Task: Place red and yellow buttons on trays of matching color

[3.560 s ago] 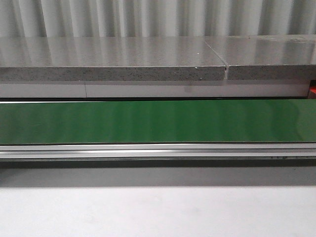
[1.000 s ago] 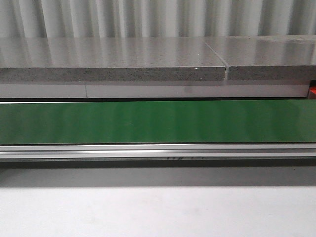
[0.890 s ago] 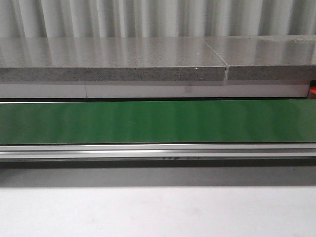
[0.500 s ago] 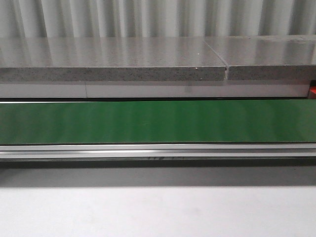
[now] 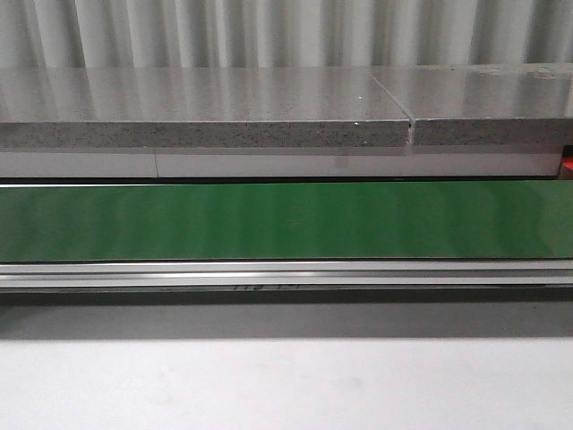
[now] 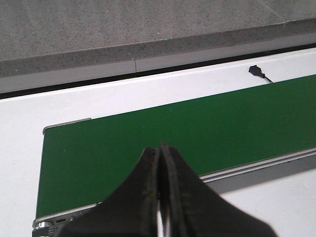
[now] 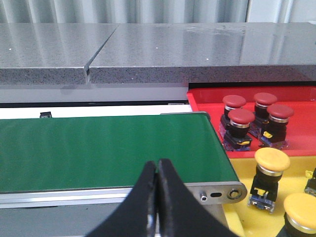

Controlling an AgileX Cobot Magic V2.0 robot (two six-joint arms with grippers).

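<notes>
A long green conveyor belt [image 5: 286, 220] in a silver metal frame runs across the white bench [image 5: 286, 385], with a speckled grey stone ledge [image 5: 206, 107] behind it and a corrugated metal wall beyond. In the front view the belt's surface is bare and neither arm shows.

The left end effector [image 6: 159, 197], black and with its fingers pressed together on nothing, hangs over the near edge of the belt close to the belt's rounded end. A small black plug with a thin cable [image 6: 256, 71] lies on the white surface on the far side of the belt.

The right end effector [image 7: 157, 197], likewise closed and empty, sits above the belt's near rail by the other end. Just past that end lies the red plastic tray [image 7: 207, 94], holding four red mushroom-head push buttons [image 7: 242, 117] clustered together on black bases. Nearer the camera is the yellow plastic tray [image 7: 242, 170], where a yellow mushroom-head push button [image 7: 272, 160] stands upright and a second yellow one [image 7: 301, 210] sits at the picture's edge.
</notes>
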